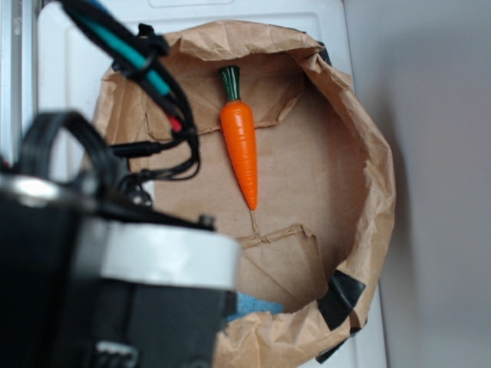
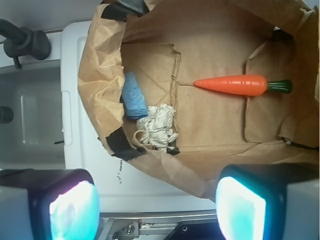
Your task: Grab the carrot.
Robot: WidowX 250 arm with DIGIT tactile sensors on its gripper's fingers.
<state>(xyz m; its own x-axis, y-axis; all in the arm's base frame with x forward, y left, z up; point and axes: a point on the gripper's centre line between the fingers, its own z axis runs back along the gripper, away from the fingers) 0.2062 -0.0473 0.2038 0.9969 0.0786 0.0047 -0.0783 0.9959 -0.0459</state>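
Observation:
The carrot (image 1: pixel 240 148) is a glossy orange cone with a dark-green stem, lying flat on the floor of a brown paper tray (image 1: pixel 368 146). In the wrist view the carrot (image 2: pixel 235 85) lies across the upper right, stem to the right. My gripper (image 2: pixel 157 207) hangs high above the tray's near rim, well short of the carrot. Its two fingers (image 2: pixel 240 210) stand wide apart and hold nothing. In the exterior view the arm's body fills the lower left and hides the fingers.
A blue sponge (image 2: pixel 134 96) and an off-white wad of cloth (image 2: pixel 157 125) lie together in the tray's corner. Black tape (image 1: pixel 341 297) patches the crumpled rim. The tray rests on a white surface (image 2: pixel 90 165); a grey basin (image 2: pixel 30 120) lies beside it.

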